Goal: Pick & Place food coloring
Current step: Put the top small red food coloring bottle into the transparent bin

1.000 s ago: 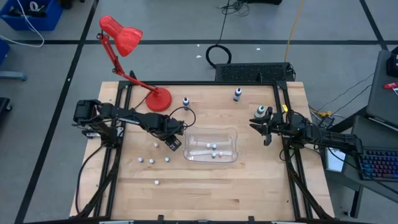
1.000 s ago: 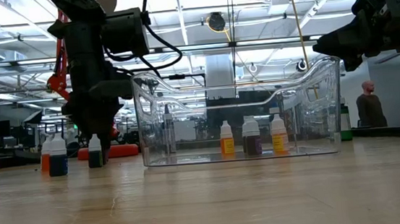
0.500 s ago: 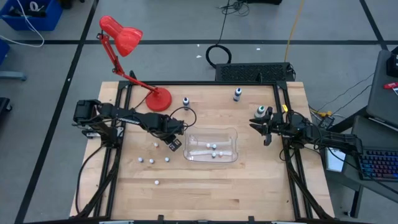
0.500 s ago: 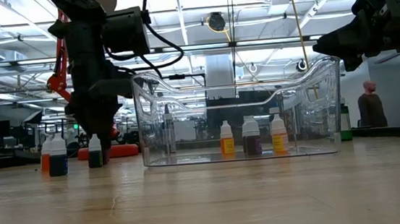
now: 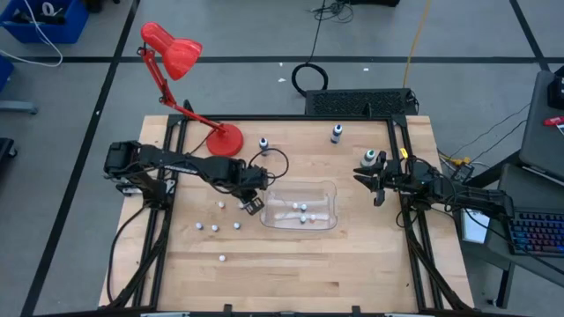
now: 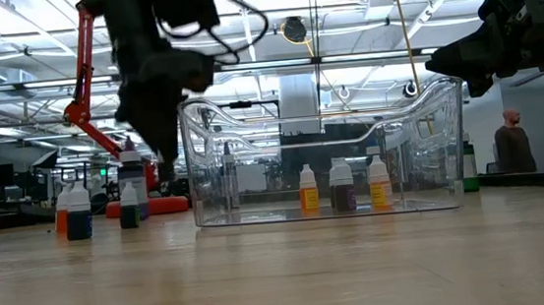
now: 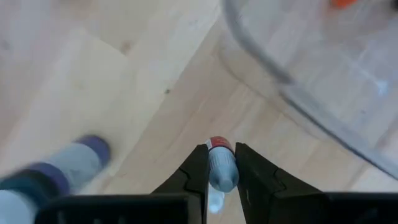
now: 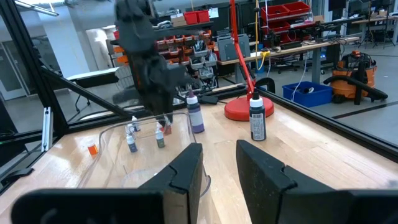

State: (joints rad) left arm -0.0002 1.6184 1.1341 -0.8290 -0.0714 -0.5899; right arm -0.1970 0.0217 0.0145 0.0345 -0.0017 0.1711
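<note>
Left claw [image 7: 221,171] pinches a food coloring bottle [image 7: 221,167], raised beside the clear tray [image 5: 328,189].

Wooden table [image 5: 291,264] has a clear tub [image 5: 300,206], red lamp [image 5: 225,140], and little bottles [image 5: 216,227] scattered about.

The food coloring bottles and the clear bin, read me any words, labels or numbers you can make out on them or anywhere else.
No text is readable anywhere.
Food coloring bottles: any labels too small to read.
Clear bin: no print visible.
Bottle in the left gripper: blurred, nothing legible.
</note>
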